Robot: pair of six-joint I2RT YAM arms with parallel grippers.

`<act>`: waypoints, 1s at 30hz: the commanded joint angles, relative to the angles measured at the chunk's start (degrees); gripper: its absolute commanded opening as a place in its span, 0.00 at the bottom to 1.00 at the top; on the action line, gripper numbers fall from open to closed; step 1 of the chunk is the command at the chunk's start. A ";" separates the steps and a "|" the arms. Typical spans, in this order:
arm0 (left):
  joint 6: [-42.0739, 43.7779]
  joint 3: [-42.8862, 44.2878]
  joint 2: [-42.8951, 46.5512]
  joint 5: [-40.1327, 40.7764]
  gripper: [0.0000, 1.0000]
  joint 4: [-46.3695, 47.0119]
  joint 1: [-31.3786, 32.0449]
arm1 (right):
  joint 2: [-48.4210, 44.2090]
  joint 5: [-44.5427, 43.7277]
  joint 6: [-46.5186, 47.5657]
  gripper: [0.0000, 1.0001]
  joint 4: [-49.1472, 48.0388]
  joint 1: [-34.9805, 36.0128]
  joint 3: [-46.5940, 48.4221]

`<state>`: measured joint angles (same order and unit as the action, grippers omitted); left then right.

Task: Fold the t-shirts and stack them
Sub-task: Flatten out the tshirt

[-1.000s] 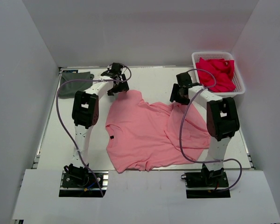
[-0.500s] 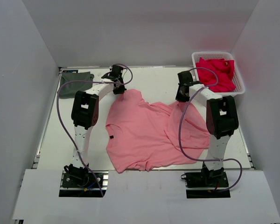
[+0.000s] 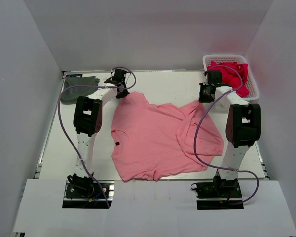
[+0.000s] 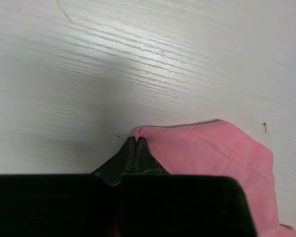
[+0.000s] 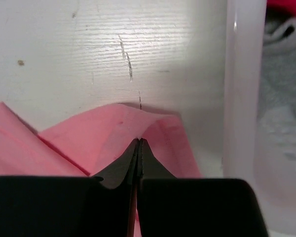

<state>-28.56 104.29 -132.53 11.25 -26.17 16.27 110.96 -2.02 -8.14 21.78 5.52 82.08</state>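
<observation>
The pink t-shirt (image 3: 155, 138) lies spread across the middle of the white surface (image 3: 163, 81). Its body is mostly flat, and its right side is doubled over in loose folds toward the right edge.

The left tool (image 4: 136, 140) sits at the shirt's far left corner. Its two fingers are pressed together and pinch the hemmed edge of the cloth right at the surface. The right tool (image 5: 139, 141) is at the shirt's far right part. Its fingers are likewise closed, on a raised fold of pink cloth. It sits just beside the wall of the white basket (image 3: 255, 84), which stands in the far right corner of the surface and holds a heap of red cloth (image 3: 231, 74).

The grey t-shirt (image 3: 79, 89) lies as a small folded square in the far left corner, apart from the pink one and from both tools.
</observation>
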 commanded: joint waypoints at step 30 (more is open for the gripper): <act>2.10 -3.92 2.01 -0.62 0.00 3.41 -3.00 | -14.90 12.31 0.41 0.52 6.60 4.41 -24.16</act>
<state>-27.42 102.30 -132.44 11.16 -21.08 13.61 97.19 11.79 -6.31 27.90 9.13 57.60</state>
